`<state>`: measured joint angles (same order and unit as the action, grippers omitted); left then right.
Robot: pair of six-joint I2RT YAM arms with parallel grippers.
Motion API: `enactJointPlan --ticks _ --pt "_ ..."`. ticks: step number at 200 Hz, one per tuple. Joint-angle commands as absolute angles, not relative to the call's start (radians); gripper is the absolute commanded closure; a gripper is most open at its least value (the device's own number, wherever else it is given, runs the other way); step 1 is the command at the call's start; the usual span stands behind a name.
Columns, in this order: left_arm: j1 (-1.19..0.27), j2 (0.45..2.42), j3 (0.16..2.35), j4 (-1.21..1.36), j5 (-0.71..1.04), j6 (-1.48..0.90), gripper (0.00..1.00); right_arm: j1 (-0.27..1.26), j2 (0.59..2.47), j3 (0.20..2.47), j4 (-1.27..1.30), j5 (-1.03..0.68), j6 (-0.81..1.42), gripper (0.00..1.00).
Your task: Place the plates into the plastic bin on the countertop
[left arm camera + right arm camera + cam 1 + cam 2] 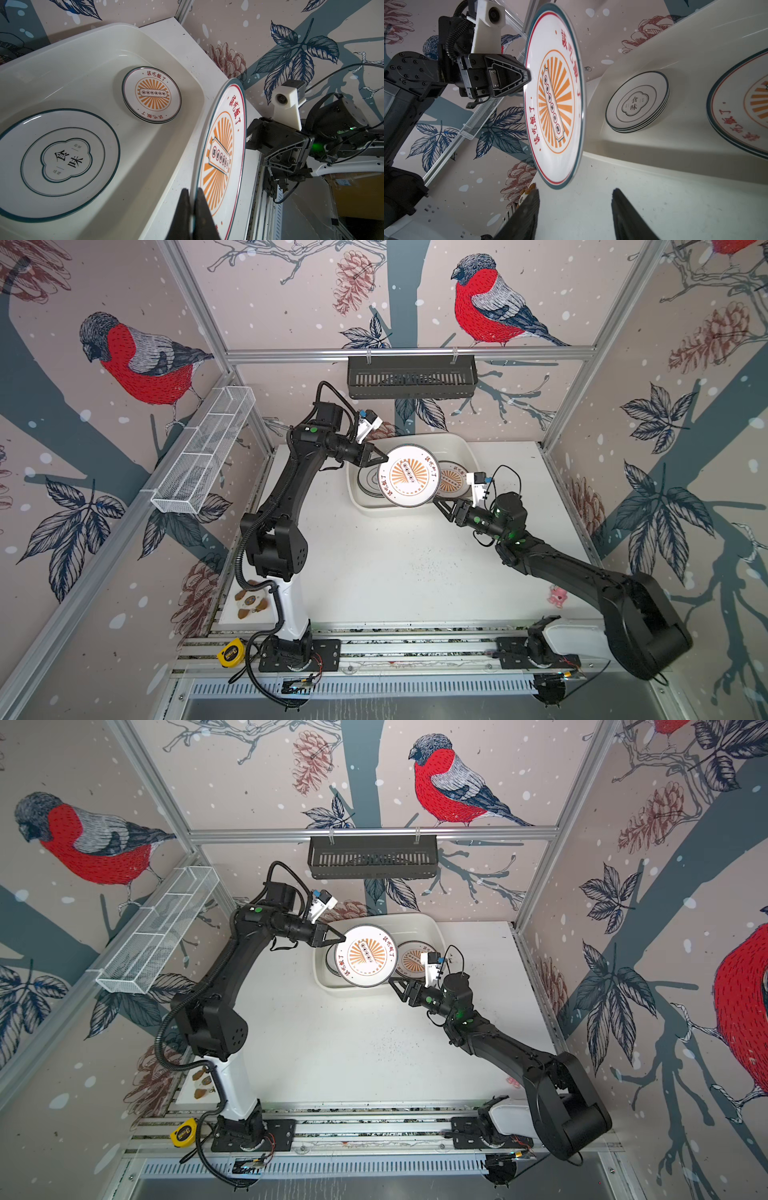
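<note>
My left gripper [385, 457] [192, 190] is shut on the rim of a white plate with an orange sunburst centre [409, 476] [365, 956] [222, 149] [555, 97]. The plate hangs tilted above the front of the cream plastic bin [465, 448] [62, 52]. Inside the bin lie a stack of plates topped by a black quatrefoil emblem [60, 158] [636, 102] and a sunburst plate stack [151, 95] [451, 480]. My right gripper [437, 502] [576, 190] stands open just off the held plate's near edge, with nothing between its fingers, above the white countertop [395, 572].
A black slotted rack [411, 377] hangs on the back rail and a white wire mesh basket [203, 448] on the left rail. A yellow tape measure [230, 652], a brown-and-white item [251, 601] and a small pink toy [557, 596] lie near the front.
</note>
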<state>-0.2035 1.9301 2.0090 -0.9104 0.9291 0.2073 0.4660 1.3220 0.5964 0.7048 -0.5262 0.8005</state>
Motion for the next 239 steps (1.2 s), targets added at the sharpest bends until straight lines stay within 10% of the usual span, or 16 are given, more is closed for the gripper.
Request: enactJointPlan --ticks 1,154,205,239 --pt "-0.212 1.899 1.969 -0.785 0.988 0.144 1.00 0.468 1.352 0.617 0.832 -0.533 0.842 0.45" --pt "-0.255 1.819 1.770 -0.630 0.987 0.061 1.00 0.448 1.424 0.635 0.931 -0.571 0.903 0.96" --pt "-0.255 1.805 1.753 -0.621 0.976 0.071 0.66 0.415 1.430 0.645 0.930 -0.618 0.918 0.98" --pt "-0.255 1.809 1.769 -0.633 0.989 0.068 0.62 0.388 1.434 0.669 0.886 -0.662 0.902 0.98"
